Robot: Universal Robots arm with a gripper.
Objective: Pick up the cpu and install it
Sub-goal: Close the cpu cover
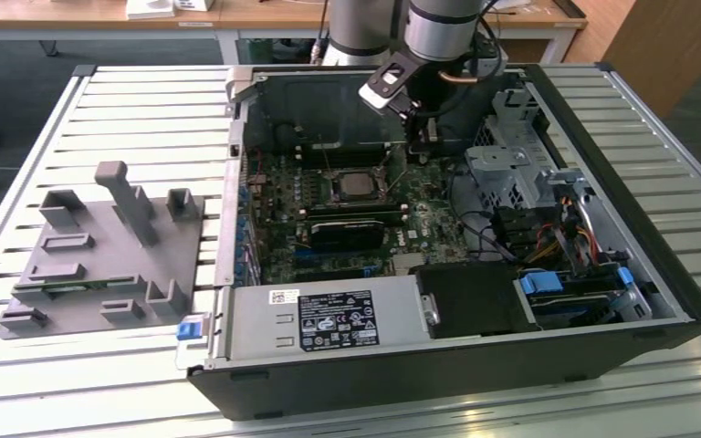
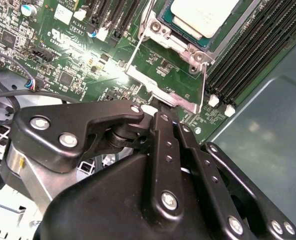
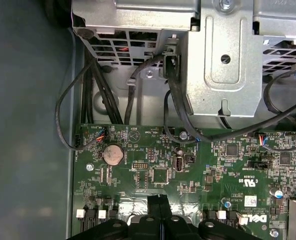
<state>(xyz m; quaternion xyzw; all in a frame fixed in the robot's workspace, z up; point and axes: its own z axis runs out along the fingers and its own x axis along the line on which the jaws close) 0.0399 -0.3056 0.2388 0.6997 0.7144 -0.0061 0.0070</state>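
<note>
Arm reaches down into PC case (image 1: 679, 301) — gripper (image 2: 156, 111) jaws together, tips prob. touching socket frame (image 2: 162, 90); cpu (image 2: 205, 15) seated inside it.

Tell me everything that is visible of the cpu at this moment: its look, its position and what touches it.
The cpu is a flat square chip with a pale silver metal top and a thin darker rim below it. It lies flat, top side up, seated in the metal-framed socket on the green motherboard. In the second wrist view its far part is cut off, and the part that shows is bare. The gripper, fingers closed, is apart from it, beyond the socket's edge.
</note>
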